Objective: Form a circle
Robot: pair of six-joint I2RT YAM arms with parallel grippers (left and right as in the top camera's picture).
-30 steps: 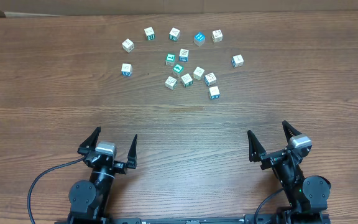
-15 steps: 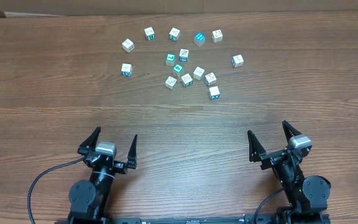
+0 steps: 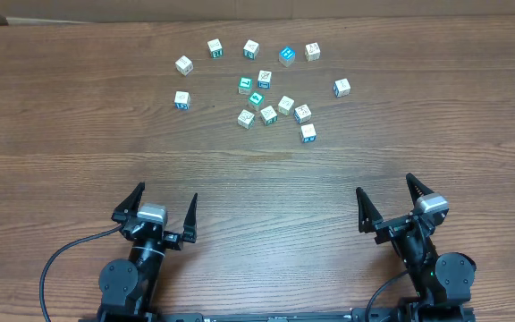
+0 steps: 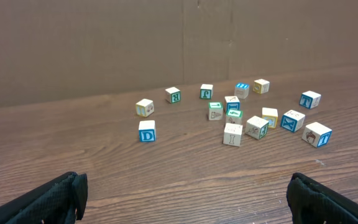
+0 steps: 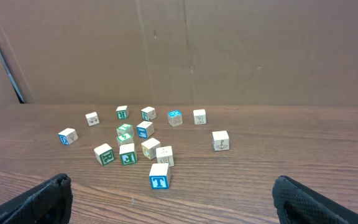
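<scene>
saw cubes (image 3: 264, 80) in a loose clump at far-centre tabletop (image 3: 61, 116), no ring yet. lay well ahead of left gripper (image 3: 166, 192) and right gripper (image 3: 384, 184), roughly between them, neither clearly nearer. saw both wide open, empty.

A lab-style test bench: bare wood-grain table (image 3: 79, 107), plain brown cardboard backdrop (image 5: 229, 50), mounted robot arms
</scene>
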